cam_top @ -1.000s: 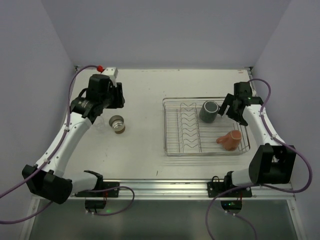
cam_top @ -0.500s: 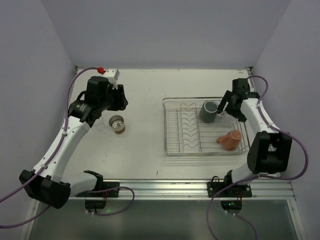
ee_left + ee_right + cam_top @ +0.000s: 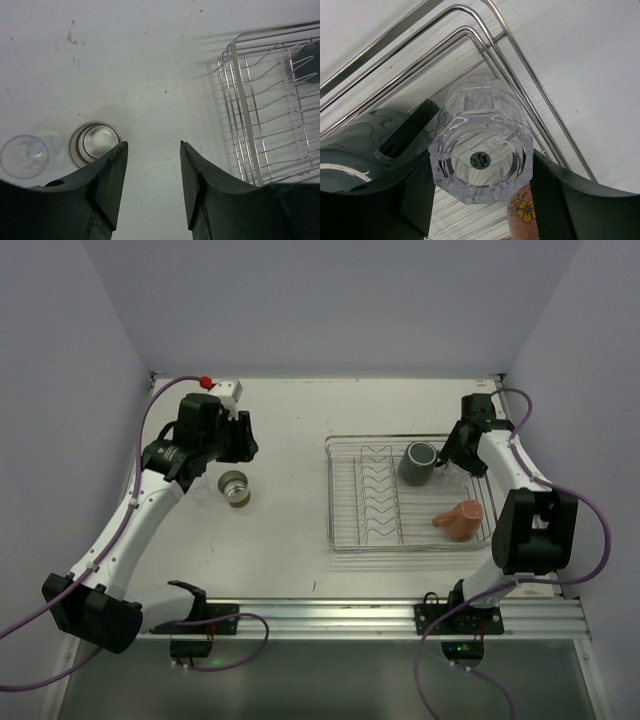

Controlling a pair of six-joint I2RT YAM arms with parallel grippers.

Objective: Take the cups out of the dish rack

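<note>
Rack tumbler (image 3: 480,160): far right corner of dish rack (image 3: 329,495), clamped between right fingers (image 3: 555,200).
Left fingers (image 3: 107,170): apart, empty, above worktop (image 3: 290,440).
Grey mug (image 3: 417,462), pink cup (image 3: 460,519): in rack.
Metal cup (image 3: 235,486), second tumbler (image 3: 25,156): on worktop.

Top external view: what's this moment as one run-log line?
right gripper: shut on clear tumbler, dish rack corner | left gripper: open, empty | racked: grey mug, pink cup
</note>
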